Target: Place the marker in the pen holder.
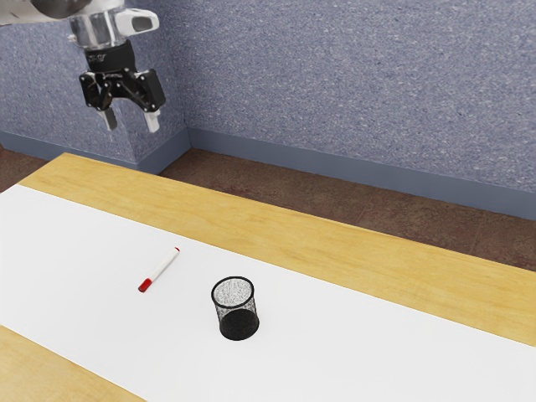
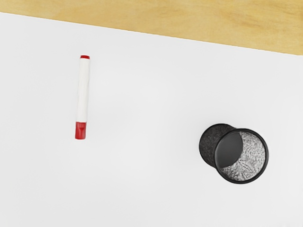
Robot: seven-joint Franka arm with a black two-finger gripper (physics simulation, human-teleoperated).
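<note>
Hanging high at the exterior view's upper left, the tool (image 1: 131,126) pointed downward with its two fingers spread and a gap between them. The arm (image 1: 57,10) came in from that same upper left corner. The marker (image 1: 162,267) lay on its side on a white sheet (image 1: 368,343) that covered much of the wooden table (image 1: 276,226). Its barrel was white, with a red cap (image 1: 145,286) at one end and a small red tip at the other; the capped end pointed away from the table's edge by the wall (image 1: 360,75). Apart from the marker, toward the exterior view's right, the pen holder (image 1: 239,325) stood upright on the same sheet, a round black mesh cup with its mouth facing up. In the wrist view, bare sheet separated the marker from the pen holder, and a strip of wood ran beyond the sheet's edge, nearer the marker's small red tip than its cap
</note>
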